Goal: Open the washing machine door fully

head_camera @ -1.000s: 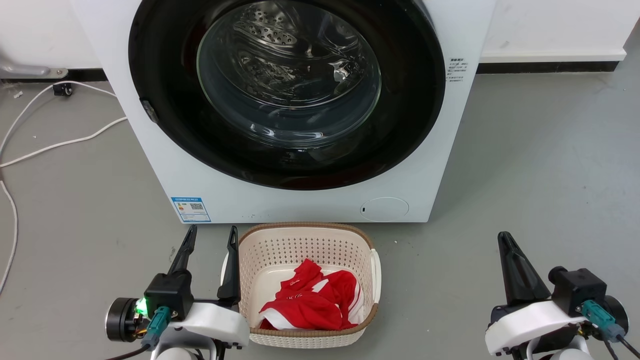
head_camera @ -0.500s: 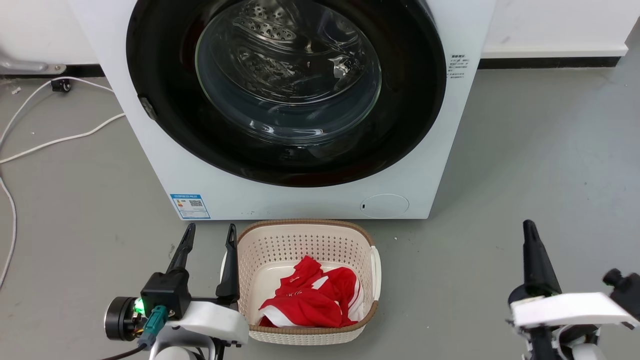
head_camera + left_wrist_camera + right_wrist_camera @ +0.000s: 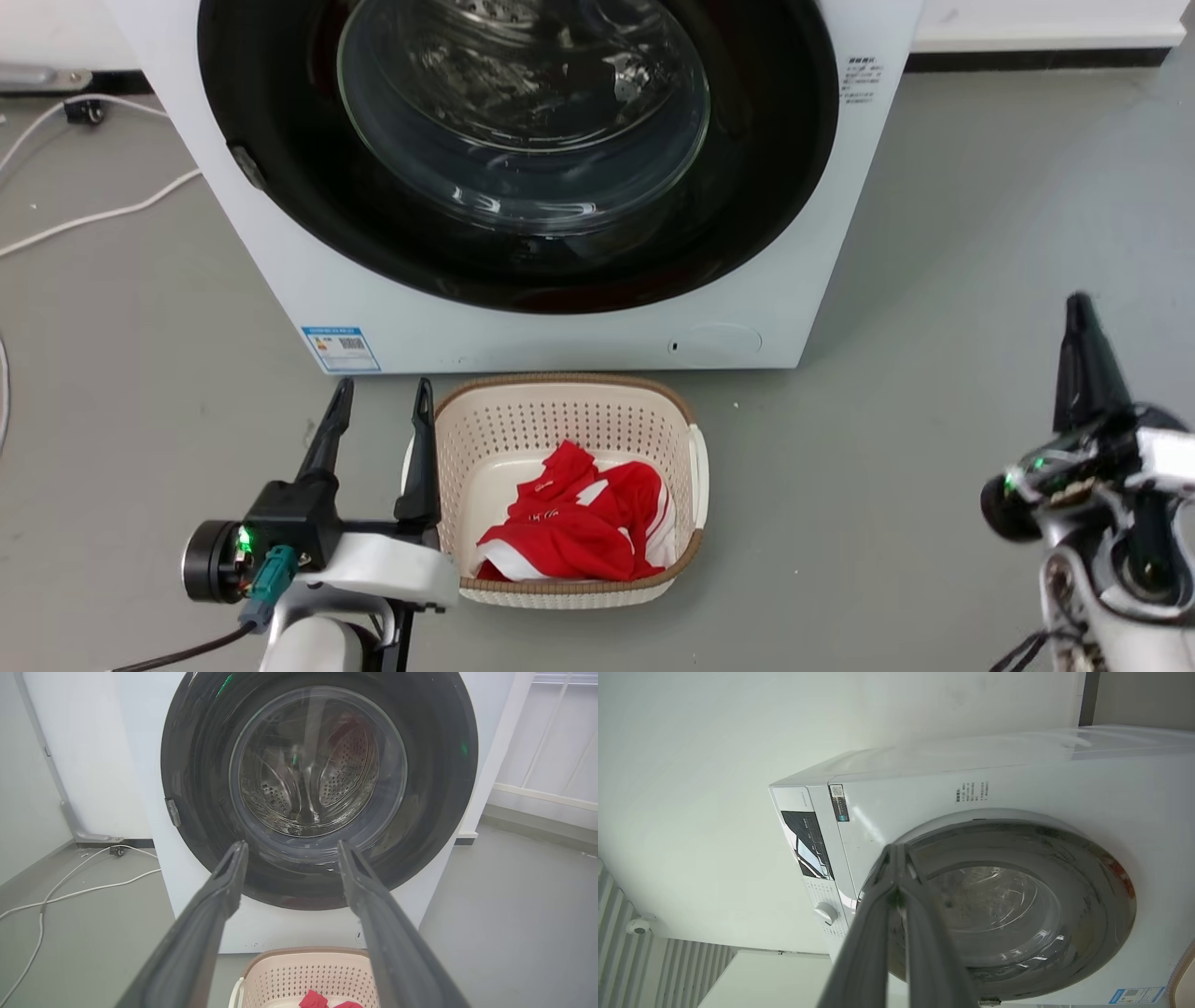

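washing machine door [image 3: 747, 168] sits shut on the far machine [image 3: 560, 336], its top edge cut off. left gripper [image 3: 385, 385] spread wide near-left beside the basket [image 3: 560, 385], right gripper [image 3: 1079, 308] pinched together near-right, open floor [image 3: 934, 280] all around it

A cream laundry basket [image 3: 560, 415] sits on the grey floor [image 3: 934, 280], red cloth [image 3: 569, 541] heaped inside; a white cable [image 3: 93, 217] trails away to the left.

The grey floor [image 3: 934, 233] bears a white washing machine [image 3: 523, 341], cream basket [image 3: 560, 420] and white cable [image 3: 93, 220].
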### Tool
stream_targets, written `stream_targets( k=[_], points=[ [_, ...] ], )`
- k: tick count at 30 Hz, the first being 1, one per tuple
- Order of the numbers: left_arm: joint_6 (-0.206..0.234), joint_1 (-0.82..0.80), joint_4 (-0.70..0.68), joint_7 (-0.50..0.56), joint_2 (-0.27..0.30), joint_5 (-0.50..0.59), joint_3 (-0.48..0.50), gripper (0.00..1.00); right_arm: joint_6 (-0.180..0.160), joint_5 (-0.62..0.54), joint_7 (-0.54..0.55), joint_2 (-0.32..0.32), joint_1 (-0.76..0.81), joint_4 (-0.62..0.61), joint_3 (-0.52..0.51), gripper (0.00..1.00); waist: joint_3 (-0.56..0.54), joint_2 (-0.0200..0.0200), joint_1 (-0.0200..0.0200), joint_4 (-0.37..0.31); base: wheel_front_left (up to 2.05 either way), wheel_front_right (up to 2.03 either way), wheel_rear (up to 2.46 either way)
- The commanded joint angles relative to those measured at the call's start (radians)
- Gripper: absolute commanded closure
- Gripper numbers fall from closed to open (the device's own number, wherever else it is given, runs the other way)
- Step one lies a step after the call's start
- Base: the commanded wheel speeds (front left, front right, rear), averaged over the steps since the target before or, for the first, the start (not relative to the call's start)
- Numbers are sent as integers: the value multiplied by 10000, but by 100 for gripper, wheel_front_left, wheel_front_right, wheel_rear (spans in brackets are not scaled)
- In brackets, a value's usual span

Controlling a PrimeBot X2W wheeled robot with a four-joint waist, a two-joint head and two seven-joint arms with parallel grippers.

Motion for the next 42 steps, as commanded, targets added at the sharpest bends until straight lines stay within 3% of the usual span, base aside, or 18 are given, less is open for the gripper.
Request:
stream_targets(
  k=[1, 5, 13, 19, 24, 32, 42],
  points=[
    [-7, -183, -106, -23, 12, 0, -3, 0, 0, 182, 169, -196, -446, 105, -55, 100, 282, 0, 0, -10, 0, 0, 0],
    [-37, -446, -328, -23, 6, 18, -17, 0, 0, 1193, 683, -500, -1545, 480, -229, 100, 845, 0, 0, 18, 0, 0, 0],
    [-30, -1027, -763, -23, 10, -43, -139, 0, 0, 1687, 1127, -1907, -4154, 2026, 117, 100, 1969, 0, 0, 200, 0, 0, 0],
    [2, -1411, -1074, -23, 7, -84, -274, 0, 0, 1555, 1629, -2927, -6278, 3593, 1016, 100, 2595, 0, 0, 419, 0, 0, 0],
    [47, -1677, -1361, -23, 7, -152, -445, 0, 0, 1206, 2197, -3418, -8037, 5094, 2078, 100, 3061, 0, 0, 640, 0, 0, 0],
    [138, -1891, -1689, -23, 9, -253, -643, 0, 0, 498, 3393, -3434, -10409, 7040, 3789, 100, 3636, 0, 0, 943, 0, 0, 0],
    [209, -2094, -1895, -23, 7, -267, -699, 0, 0, -146, 4173, -2961, -12154, 8529, 4905, 100, 4239, 0, 0, 1059, 0, 0, 0]
  ],
)
